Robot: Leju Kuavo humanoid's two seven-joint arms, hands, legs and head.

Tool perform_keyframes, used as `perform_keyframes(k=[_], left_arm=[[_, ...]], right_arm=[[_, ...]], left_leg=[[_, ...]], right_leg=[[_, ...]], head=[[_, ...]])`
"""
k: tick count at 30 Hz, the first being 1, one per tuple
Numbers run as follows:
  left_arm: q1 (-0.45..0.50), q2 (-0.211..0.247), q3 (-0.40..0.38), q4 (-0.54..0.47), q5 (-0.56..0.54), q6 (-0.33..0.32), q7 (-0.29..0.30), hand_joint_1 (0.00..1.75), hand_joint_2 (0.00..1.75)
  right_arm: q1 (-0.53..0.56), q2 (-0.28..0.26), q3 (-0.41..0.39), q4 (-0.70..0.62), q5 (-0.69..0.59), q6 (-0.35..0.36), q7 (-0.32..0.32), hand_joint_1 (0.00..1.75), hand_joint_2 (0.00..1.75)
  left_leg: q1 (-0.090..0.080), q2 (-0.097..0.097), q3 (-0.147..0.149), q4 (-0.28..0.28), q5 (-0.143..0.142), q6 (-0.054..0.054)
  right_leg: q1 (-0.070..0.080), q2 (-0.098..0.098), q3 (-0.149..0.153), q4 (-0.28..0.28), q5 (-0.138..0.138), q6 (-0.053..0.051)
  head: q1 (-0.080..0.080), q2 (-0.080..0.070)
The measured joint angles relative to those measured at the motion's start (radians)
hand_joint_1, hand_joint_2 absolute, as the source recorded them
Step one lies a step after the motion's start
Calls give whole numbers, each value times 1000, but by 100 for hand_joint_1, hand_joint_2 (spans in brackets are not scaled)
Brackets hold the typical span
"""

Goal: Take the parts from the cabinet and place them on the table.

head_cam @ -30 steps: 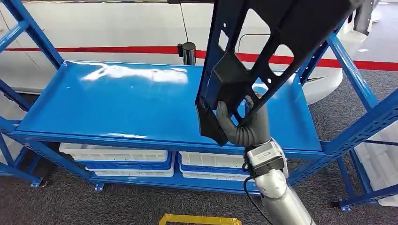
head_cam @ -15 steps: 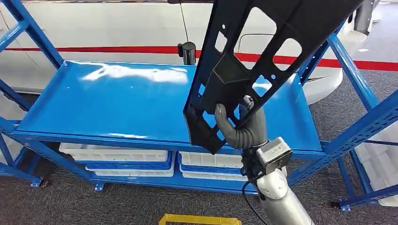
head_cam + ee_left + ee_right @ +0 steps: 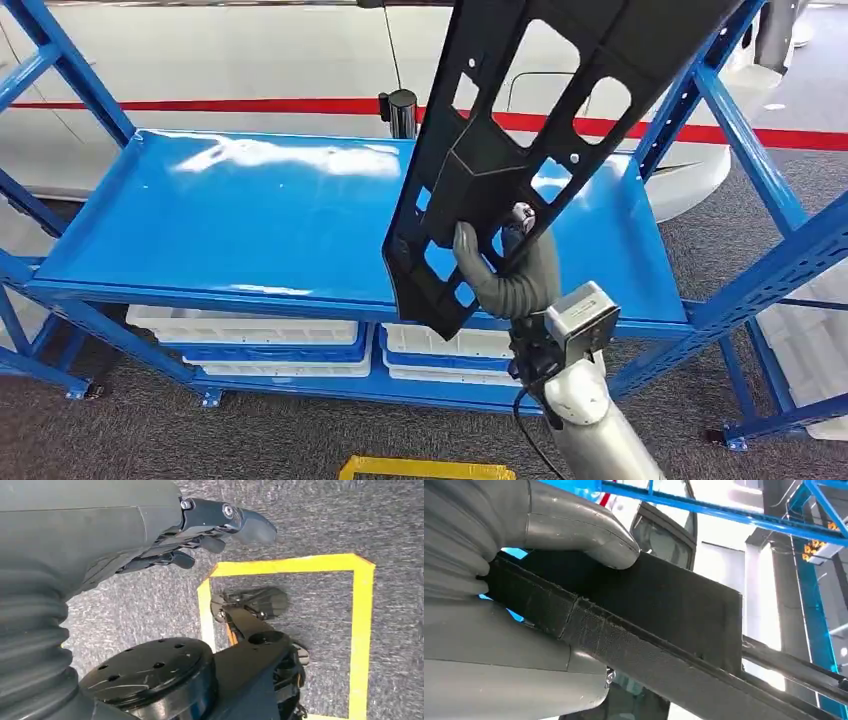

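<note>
A long black plastic part (image 3: 540,120) with several cut-out windows stands nearly upright, tilted to the right, above the blue shelf (image 3: 250,230) of the cabinet. My right hand (image 3: 512,270) grips it near its lower end, thumb on the front face. Up close in the right wrist view, the thumb (image 3: 579,527) presses on the part's dark edge (image 3: 649,625). My left hand (image 3: 165,535) hangs over the grey carpet with fingers loosely curled and nothing in it.
Blue cabinet uprights (image 3: 745,150) flank the shelf on both sides. White and blue trays (image 3: 260,340) sit on the lower level. A yellow tape square (image 3: 357,630) marks the carpet by my feet. A white vehicle with a red stripe (image 3: 200,105) stands behind.
The right hand has drawn the black part slightly left and toward me; its lower end now sits further left over the shelf's front edge. The left hand's earlier state is not shown.
</note>
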Motion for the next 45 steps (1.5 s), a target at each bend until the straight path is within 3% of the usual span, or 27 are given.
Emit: perform_keyframes(k=[4,7,8,9,12,13,14,16,18,19,20,22,23,24,26,27,28,29,30,33,35,38,39,40,43,44,45], left_arm=[[1,0,3,0,-1,0,-2,0,175],[0,0,8,0,-2,2,-3,0,175],[-1,-3,8,0,-2,2,-4,0,175],[-1,-4,9,0,-2,2,-8,0,175],[0,-5,18,-1,-2,3,-15,0,175],[0,-5,19,-1,-2,3,-18,0,175],[0,-5,22,-1,-2,3,-20,0,175],[0,-8,25,-1,-1,3,-22,0,175],[0,-6,26,-2,-1,3,-22,0,175],[0,-5,27,-2,0,3,-23,0,175],[1,-5,27,-3,2,1,-25,0,175],[2,-6,30,-4,6,-2,-29,0,175],[2,-8,34,-4,8,-3,-29,0,175],[1,-8,35,-5,8,-3,-30,0,175],[0,-9,41,-5,7,-3,-31,0,175],[0,-10,42,-5,7,-3,-31,0,175],[2,-9,43,-5,6,-3,-31,0,175],[3,-9,43,-5,5,-3,-30,0,175],[3,-9,45,-5,3,-3,-29,0,175],[2,-10,50,-5,-3,-2,-29,0,175],[1,-10,51,-5,-5,-2,-30,0,175],[2,-10,51,-5,-9,-4,-33,0,175],[2,-10,52,-5,-12,-7,-34,0,175],[2,-10,52,-6,-12,-7,-35,0,175],[-1,-10,52,-6,-14,-9,-36,0,175],[-1,-10,52,-6,-14,-9,-34,0,175],[0,-10,52,-6,-15,-9,-31,0,175]], right_arm=[[0,0,1,2,3,0,1,175,175],[-1,1,3,2,5,0,2,175,175],[0,0,3,2,8,2,3,175,175],[-1,0,5,2,8,2,3,175,175],[0,-5,7,3,12,2,5,175,175],[2,-7,8,4,16,2,5,175,175],[2,-10,9,6,20,2,5,175,175],[2,-14,11,6,26,2,5,175,175],[1,-15,13,7,27,2,5,175,175],[0,-15,15,8,27,2,5,175,175],[1,-16,16,8,21,3,2,175,175],[2,-17,15,8,10,13,-1,175,175],[1,-17,15,8,5,15,-2,175,175],[1,-16,15,8,5,18,-3,175,175],[1,-16,15,8,5,19,-4,175,175],[1,-16,15,8,6,18,-5,175,175],[2,-16,15,8,8,18,-7,175,175],[3,-16,15,8,10,17,-8,175,175],[4,-16,15,8,13,15,-9,175,175],[6,-15,15,8,21,11,-12,175,175],[6,-15,15,8,23,11,-13,175,175],[7,-15,15,8,26,10,-18,175,175],[7,-15,15,8,26,11,-20,175,175],[6,-16,15,8,26,11,-21,175,175],[9,-16,15,8,26,11,-22,175,175],[12,-16,15,8,26,11,-21,175,175],[14,-16,15,8,26,11,-22,175,175]], left_leg=[[-5,0,-1,4,-2,8],[-10,0,0,-1,4,20],[10,2,13,-21,19,26],[8,3,17,-28,22,28],[16,5,15,-28,23,30],[18,5,15,-27,23,29],[22,5,15,-27,22,26],[33,2,19,-25,18,13],[33,0,22,-20,9,-9],[30,-2,17,-16,5,-20],[27,-3,17,-17,7,-23],[33,-3,21,-24,9,-31],[38,-2,21,-22,3,-39],[39,3,14,4,-17,-37],[33,2,-57,155,-100,-30],[32,2,-100,241,-137,-28],[31,2,-133,307,-157,-26],[31,2,-149,330,-152,-23],[29,2,-141,304,-124,-18],[28,2,-26,61,7,-1],[22,0,-21,30,2,-9],[12,-2,-27,25,16,9],[16,1,-27,22,22,16],[15,1,-31,22,25,21],[11,3,-48,23,36,28],[10,3,-53,23,40,28],[10,3,-57,23,43,27]], right_leg=[[-5,0,0,0,0,3],[-8,0,4,-6,6,15],[2,0,-4,-2,1,17],[1,-2,-12,22,-16,18],[-9,-2,-115,243,-106,15],[-14,-3,-144,302,-121,22],[-20,-4,-146,304,-115,34],[-31,-7,-80,180,-62,65],[-46,-20,16,-8,-12,96],[-33,-3,26,-9,-16,79],[-34,-1,22,-6,-15,61],[-28,-1,16,5,-21,46],[-31,-1,18,2,-19,32],[-36,-1,20,1,-19,25],[-29,-3,21,1,-21,8],[-23,-4,21,2,-22,6],[-18,-4,21,2,-22,0],[-14,-3,21,2,-22,0],[-11,-2,23,2,-22,0],[-10,0,29,5,-23,2],[2,1,18,11,-23,11],[-4,1,16,8,-14,30],[-10,-2,2,22,-28,31],[-9,-4,-14,59,-57,26],[-9,-5,-114,298,-161,18],[-9,-5,-127,336,-171,24],[-9,-5,-112,317,-163,30]], head=[[0,0],[0,0],[-1,0],[3,0],[4,0],[5,0],[4,0],[4,0],[8,0],[10,0],[3,0],[4,0],[3,0],[2,0],[2,0],[3,0],[2,0],[3,0],[3,0],[3,0],[6,0],[4,0],[4,0],[7,0],[8,0],[7,0],[8,0]])
